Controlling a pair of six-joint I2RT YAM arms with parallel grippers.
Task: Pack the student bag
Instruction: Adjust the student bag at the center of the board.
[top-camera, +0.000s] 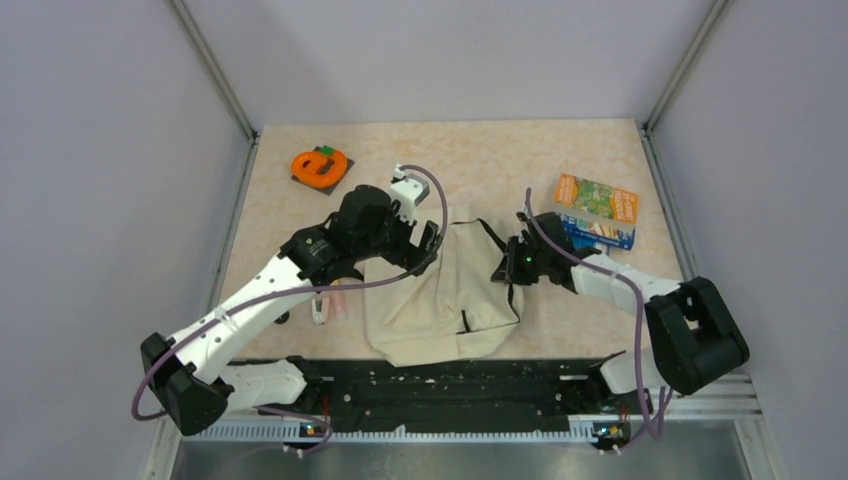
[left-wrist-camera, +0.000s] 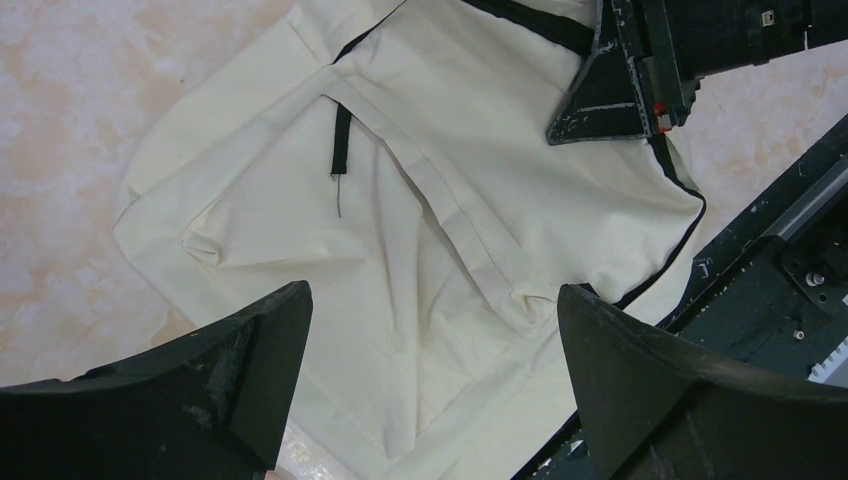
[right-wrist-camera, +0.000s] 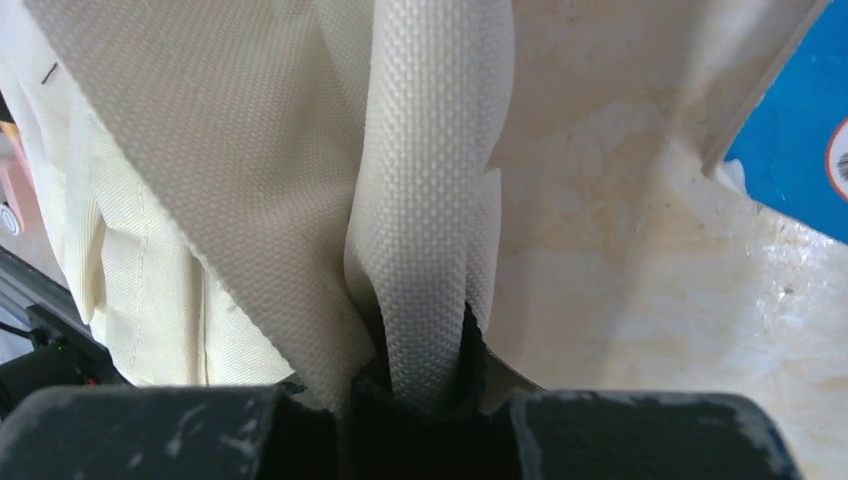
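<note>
From above, a small pink and white item (top-camera: 328, 303) lies partly behind the left arm (top-camera: 250, 308), too small to identify. The orange booklet (top-camera: 597, 198) hides the far part of the blue booklet (top-camera: 598, 237). In the right wrist view, the student bag (right-wrist-camera: 200, 120) runs off the top and left edges.

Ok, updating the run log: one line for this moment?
left hand open over bag | right hand shut on bag | books outside bag

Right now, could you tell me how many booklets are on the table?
2: an orange booklet lies atop a blue booklet, at the far right, beyond the student bag; others may hide underneath.
</note>
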